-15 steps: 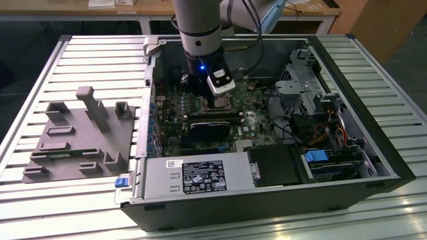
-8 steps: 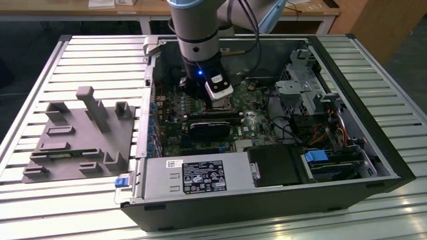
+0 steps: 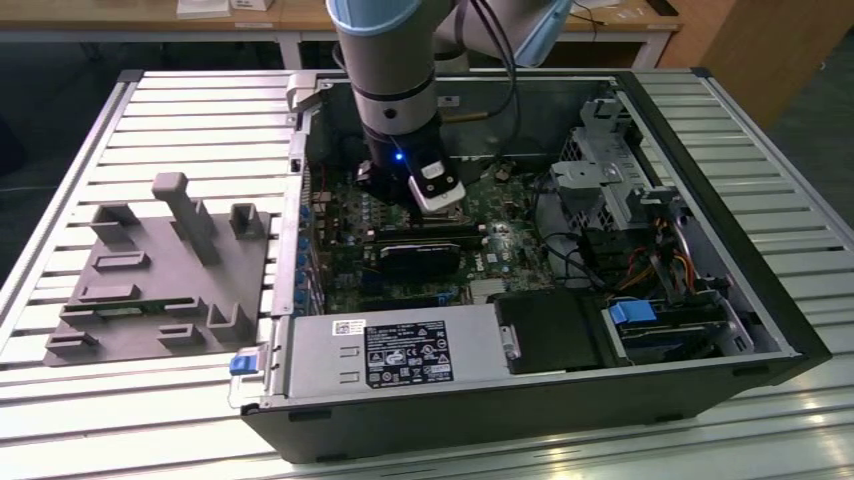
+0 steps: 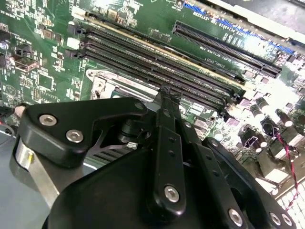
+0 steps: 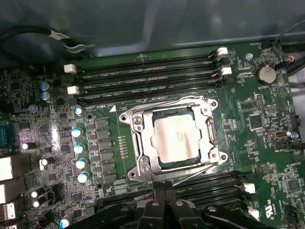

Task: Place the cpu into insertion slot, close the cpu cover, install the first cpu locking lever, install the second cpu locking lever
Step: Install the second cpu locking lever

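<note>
In the first wrist view the cpu lies flat in the insertion slot, its pale metal top showing through the window of the cpu cover, which lies down over it. Thin lever rods run along the socket's edges; whether they are latched I cannot tell. My gripper is shut with nothing visible between its fingers, its tips right at the socket's edge beside one rod. In the second wrist view the gripper tips stand over a silvery corner of the socket. In the exterior view the gripper reaches down inside the computer case.
Long black memory slots flank the socket on both sides. A row of capacitors stands beside it. The case holds a power supply, a drive cage and loose cables. A grey fixture lies at the exterior view's left.
</note>
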`<state>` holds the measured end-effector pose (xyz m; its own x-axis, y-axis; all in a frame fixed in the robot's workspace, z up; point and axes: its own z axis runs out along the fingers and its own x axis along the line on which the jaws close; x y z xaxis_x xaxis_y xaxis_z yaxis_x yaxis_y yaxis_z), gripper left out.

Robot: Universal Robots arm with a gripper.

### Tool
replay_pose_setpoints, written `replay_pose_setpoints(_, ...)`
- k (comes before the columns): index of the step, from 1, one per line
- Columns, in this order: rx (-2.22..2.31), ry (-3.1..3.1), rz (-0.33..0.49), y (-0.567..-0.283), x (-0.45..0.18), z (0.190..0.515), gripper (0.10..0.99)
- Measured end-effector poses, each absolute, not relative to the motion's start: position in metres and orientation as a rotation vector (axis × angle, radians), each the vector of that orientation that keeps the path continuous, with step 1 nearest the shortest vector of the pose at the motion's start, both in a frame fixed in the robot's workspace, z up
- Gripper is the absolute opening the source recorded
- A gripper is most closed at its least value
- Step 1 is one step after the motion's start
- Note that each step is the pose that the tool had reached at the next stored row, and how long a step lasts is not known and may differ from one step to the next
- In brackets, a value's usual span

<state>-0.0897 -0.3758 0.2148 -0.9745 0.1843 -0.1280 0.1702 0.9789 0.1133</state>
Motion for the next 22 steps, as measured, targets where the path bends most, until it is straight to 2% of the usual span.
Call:
replay_pose_setpoints(9, 0.25, 2.989, 0.248, -0.382, -0.093, 0.208, 0.106)
replay_pose_setpoints(22, 0.231, 2.989, 0.316, -0.387, -0.102, 0.199, 0.106)
